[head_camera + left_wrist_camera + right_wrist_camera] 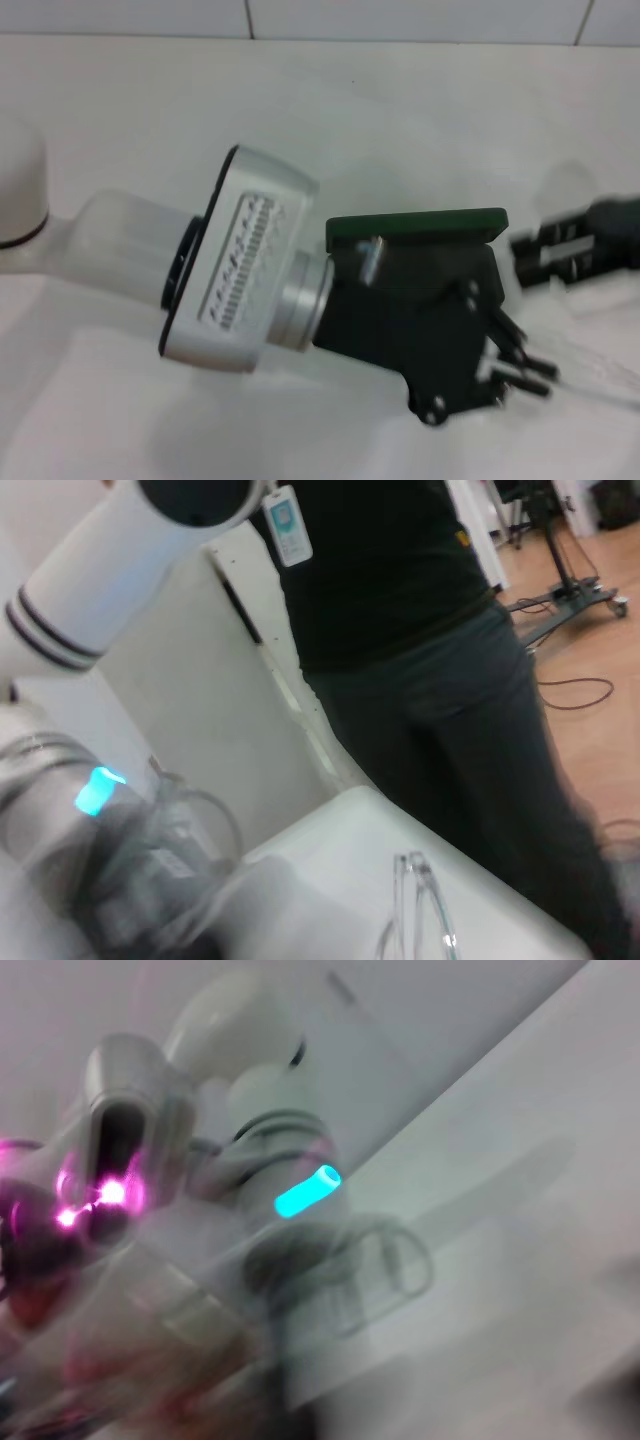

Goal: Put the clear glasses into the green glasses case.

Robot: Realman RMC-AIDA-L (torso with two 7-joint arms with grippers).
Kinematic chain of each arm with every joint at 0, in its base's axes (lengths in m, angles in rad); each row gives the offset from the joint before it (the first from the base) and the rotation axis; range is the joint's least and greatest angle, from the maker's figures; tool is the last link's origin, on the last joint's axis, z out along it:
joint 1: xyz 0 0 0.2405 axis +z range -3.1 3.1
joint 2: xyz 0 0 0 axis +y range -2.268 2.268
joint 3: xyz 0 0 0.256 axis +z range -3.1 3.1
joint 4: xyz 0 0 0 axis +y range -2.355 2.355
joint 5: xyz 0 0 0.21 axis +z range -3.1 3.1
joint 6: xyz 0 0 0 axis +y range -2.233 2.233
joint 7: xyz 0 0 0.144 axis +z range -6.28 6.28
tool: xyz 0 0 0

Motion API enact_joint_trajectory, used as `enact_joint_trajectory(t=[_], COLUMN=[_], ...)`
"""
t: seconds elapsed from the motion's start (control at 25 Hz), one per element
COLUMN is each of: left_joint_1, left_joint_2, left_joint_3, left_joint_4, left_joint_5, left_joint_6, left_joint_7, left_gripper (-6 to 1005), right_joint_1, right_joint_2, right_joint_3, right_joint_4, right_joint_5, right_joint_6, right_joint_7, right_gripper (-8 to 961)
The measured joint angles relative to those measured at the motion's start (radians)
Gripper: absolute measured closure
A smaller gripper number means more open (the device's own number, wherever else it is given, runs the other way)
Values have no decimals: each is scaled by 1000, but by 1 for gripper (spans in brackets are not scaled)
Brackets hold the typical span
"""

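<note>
Here, no lettering reads on the green glasses case [416, 226] — left end effector [520, 365] holding the clear glasses.

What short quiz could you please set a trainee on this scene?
1. True or false: in the head view the left gripper and its arm hide part of the green glasses case.
2. In the left wrist view, the clear glasses are: A) in the left gripper; B) inside the case; C) on someone's face.
3. Fill in: the right gripper shows at the head view's ____ edge.
Key: 1 true; 2 A; 3 right.
</note>
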Motion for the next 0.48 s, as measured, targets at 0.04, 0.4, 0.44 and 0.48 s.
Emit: enact_joint_trajectory(t=[0.04, 0.4, 0.44, 0.48], left_joint_1=[-1, -5, -5, -5], left_joint_2=[1, -5, -5, -5], left_joint_3=[-4, -3, -4, -4], left_joint_4=[-12, -111, -117, -122], left_joint_5=[-1, -2, -7, -18], left_joint_6=[-8, -144, -148, -155], left_joint_7=[1, 1, 2, 2], left_gripper=[942, 940, 937, 934], right_joint_1=[-11, -90, -90, -94], right_joint_2=[2, 19, 19, 20], right_joint_3=[28, 75, 75, 75], right_joint_4=[-24, -223, -223, -228], right_joint_5=[-4, 31, 31, 38], right_joint_6=[7, 76, 76, 80], right_joint_7=[0, 0, 0, 0], right_gripper=[258, 366, 390, 415])
